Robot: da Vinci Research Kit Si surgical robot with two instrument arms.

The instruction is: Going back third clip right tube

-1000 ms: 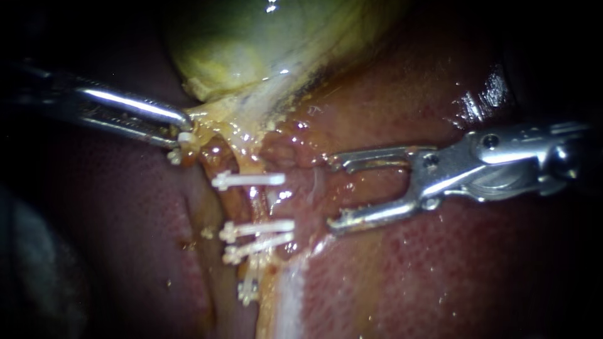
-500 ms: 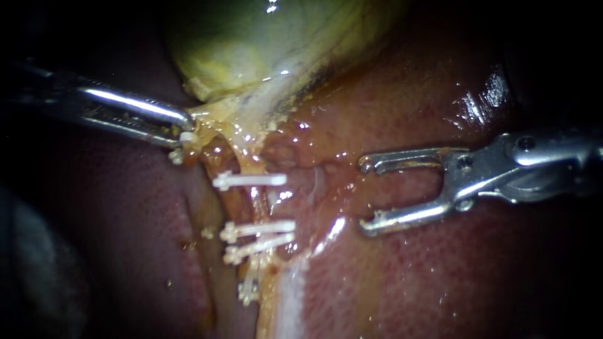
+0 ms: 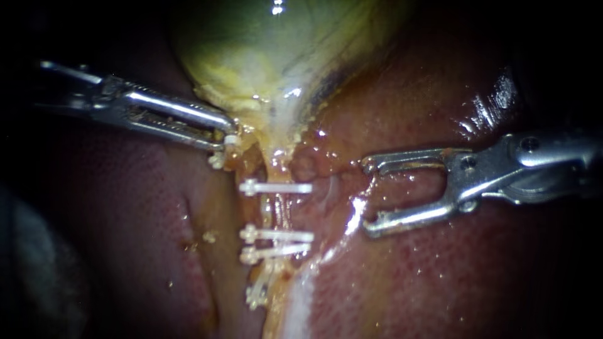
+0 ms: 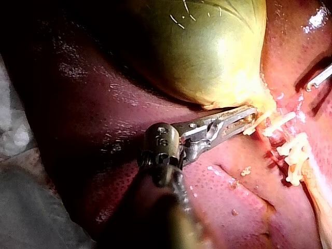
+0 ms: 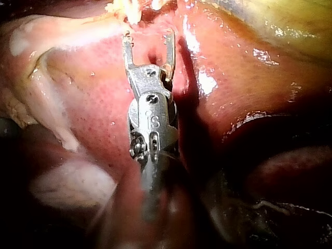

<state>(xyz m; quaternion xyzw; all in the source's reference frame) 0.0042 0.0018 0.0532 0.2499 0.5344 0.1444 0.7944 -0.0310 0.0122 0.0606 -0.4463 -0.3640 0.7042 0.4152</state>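
Note:
My left instrument [image 3: 221, 137] comes in from the left, and its jaws are shut on the yellowish tissue at the neck of the gallbladder [image 3: 264, 56]. Below that grip, several white clips [image 3: 276, 187] lie across the tubes [image 3: 276, 212]; I cannot tell which is the right tube. My right instrument [image 3: 369, 198] lies to the right of the clips, its jaws open and empty over the liver [image 3: 440, 276]. The left wrist view shows the left instrument [image 4: 249, 115] gripping beside the clips [image 4: 290, 150]. In the right wrist view the right instrument [image 5: 148, 41] stands open just short of the clips.
A small white clip [image 3: 218, 160] sits just under the left jaw tip. Wet, glistening liver surrounds the tubes on both sides. A pale whitish band of tissue [image 3: 301, 295] runs down from the clipped tubes.
My right instrument drew back to the right, away from the clips, jaws still open. My left instrument then moved right, pulling the gallbladder neck and the clipped tubes with it.

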